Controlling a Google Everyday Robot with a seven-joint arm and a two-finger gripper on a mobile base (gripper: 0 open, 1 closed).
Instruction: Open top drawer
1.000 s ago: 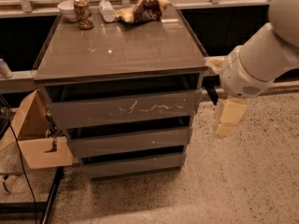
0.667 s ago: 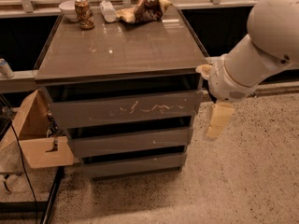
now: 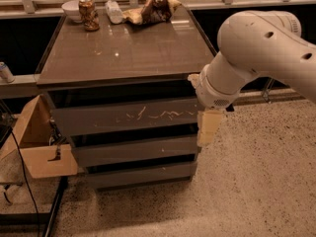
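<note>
Hanging fingertip-down from the white arm [image 3: 256, 48], the gripper [image 3: 209, 128] sits at the right-hand end of the cabinet as seen in the camera view, just beside the right edge of the top drawer [image 3: 123, 116]; whether it is open or closed cannot be told from this angle, and nothing is seen held in it. The top drawer is the tallest of three grey fronts, directly under the brown surface [image 3: 128, 53], marked by white scratches across its middle, and it appears shut. Its long axis runs horizontally, so the drawer lies to the left of the gripper, with its face turned toward the camera. A dark gap separates its upper edge from the surface above, and, the front having no handle, this gap or the near side edge is judged the likely place to hook. The middle drawer [image 3: 133, 149] and bottom drawer [image 3: 138, 174] lie below, close enough to be caught by mistake. A can [image 3: 89, 14], bowl [image 3: 73, 9], bottle [image 3: 113, 11] and crumpled bag [image 3: 153, 9] stand at the back of the surface, well apart from the gripper. A cardboard box [image 3: 39, 152] stands at the cabinet's left, outside the pull path toward the speckled floor [image 3: 256, 181]
</note>
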